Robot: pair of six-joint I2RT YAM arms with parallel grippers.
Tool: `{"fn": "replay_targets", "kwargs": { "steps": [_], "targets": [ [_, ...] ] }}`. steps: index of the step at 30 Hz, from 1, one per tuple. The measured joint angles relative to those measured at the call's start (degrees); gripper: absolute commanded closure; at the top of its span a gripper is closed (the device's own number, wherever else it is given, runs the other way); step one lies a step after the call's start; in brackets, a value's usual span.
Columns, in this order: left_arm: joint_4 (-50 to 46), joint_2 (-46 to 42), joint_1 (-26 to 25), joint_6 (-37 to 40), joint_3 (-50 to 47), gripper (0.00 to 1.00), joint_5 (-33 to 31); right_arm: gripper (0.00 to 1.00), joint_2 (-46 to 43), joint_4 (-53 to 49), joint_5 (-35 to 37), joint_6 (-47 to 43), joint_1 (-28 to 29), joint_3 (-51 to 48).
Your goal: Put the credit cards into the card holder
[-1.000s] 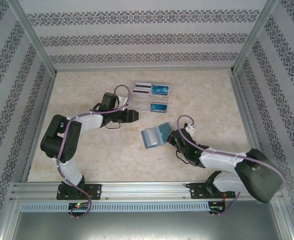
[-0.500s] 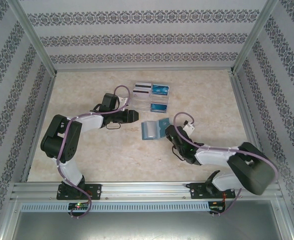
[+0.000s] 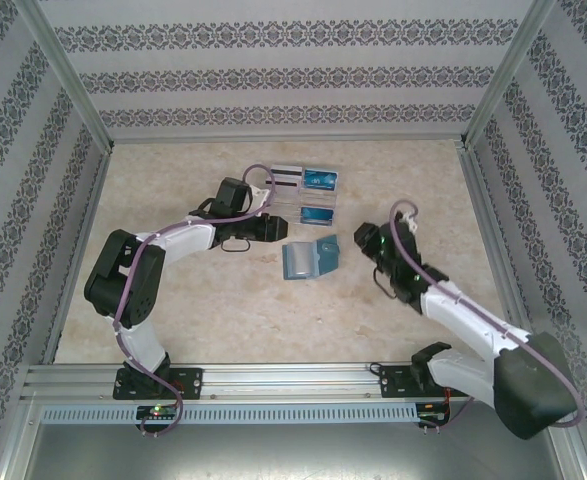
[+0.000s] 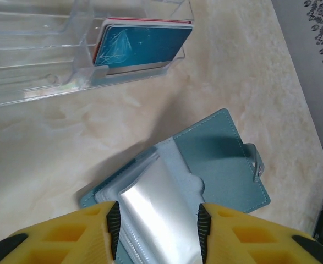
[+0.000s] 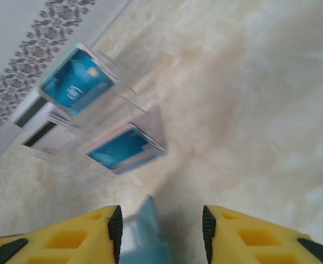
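The card holder [image 3: 310,259] lies open on the marble-patterned table [image 3: 173,320] near its middle, teal cover down, with its clear plastic sleeves [image 4: 161,209] uppermost and its closing tab [image 4: 255,162] at one edge. The credit cards [image 3: 316,213] stand in stacks in a clear compartmented tray [image 4: 34,60] at 12 o'clock from the holder: blue ones in the nearer and the far-right compartments, white ones with a black stripe [image 3: 285,177] at far left. The left gripper [image 4: 158,230], fingers apart and empty, hangs at 10 o'clock from the holder, just beside the tray's near edge; in its wrist view the sleeves show between the fingertips but, judged from overhead, are not touched. The right gripper [image 5: 161,225], likewise parted and empty, sits at 2 o'clock from the holder and near it, a corner of the holder showing between its fingers. The step in hand appears to be fetching a card. It is best done by pinching a single card from the nearer blue stack by one edge, lifting it clear of the tray wall, and steadying the holder before sliding the card in at a shallow angle.
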Motion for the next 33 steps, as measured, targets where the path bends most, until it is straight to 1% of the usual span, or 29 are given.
{"fn": "replay_targets", "kwargs": {
  "steps": [2, 4, 5, 7, 9, 11, 14, 17, 20, 24, 29, 33],
  "targets": [
    [-0.5, 0.0, 0.0, -0.5, 0.1, 0.66, 0.4, 0.57, 4.2, -2.8, -9.2, -5.3, -1.9, 7.2],
    [-0.8, 0.1, -0.1, -1.8, 0.6, 0.69, 1.2, 0.62, 8.3, -4.4, -18.2, -9.4, -2.3, 13.0],
    [-1.0, 0.1, -0.4, -2.5, 1.1, 0.7, 1.5, 0.65, 10.3, -5.1, -22.9, -10.9, -2.3, 15.3],
    [-2.5, 0.1, -1.6, -3.5, 2.9, 0.72, 2.0, 0.7, 13.3, -5.8, -29.8, -12.5, -2.0, 16.9],
    [-4.1, 0.1, -3.5, -3.9, 4.8, 0.73, 2.1, 0.71, 15.5, -7.1, -34.6, -13.0, -1.3, 16.9],
    [-5.0, 0.1, -5.4, -4.6, 6.1, 0.76, 2.1, 0.73, 17.7, -8.7, -37.7, -13.6, -0.3, 16.3],
    [-5.0, 0.1, -7.1, -7.5, 6.4, 0.79, 3.2, 0.77, 20.1, -10.5, -40.5, -14.2, 0.6, 15.0],
    [-3.5, 1.0, -7.9, -11.1, 6.5, 0.82, 4.7, 0.8, 22.8, -11.0, -41.3, -14.3, 0.8, 14.1],
    [-0.4, 4.4, -9.0, -14.8, 7.3, 0.85, 5.7, 0.83, 25.0, -10.8, -41.1, -14.2, 0.1, 13.0],
    [3.8, 10.0, -9.7, -19.1, 7.3, 0.85, 7.2, 0.84, 27.4, -10.3, -39.8, -14.1, -1.9, 11.4],
    [4.7, 16.3, -9.7, -21.1, 7.3, 0.86, 7.6, 0.84, 29.3, -7.9, -37.8, -13.2, -2.5, 9.2],
    [3.5, 16.7, -9.6, -20.6, 7.6, 0.86, 7.3, 0.84, 30.6, -7.0, -37.4, -12.9, -2.5, 9.1]
  ]
}}
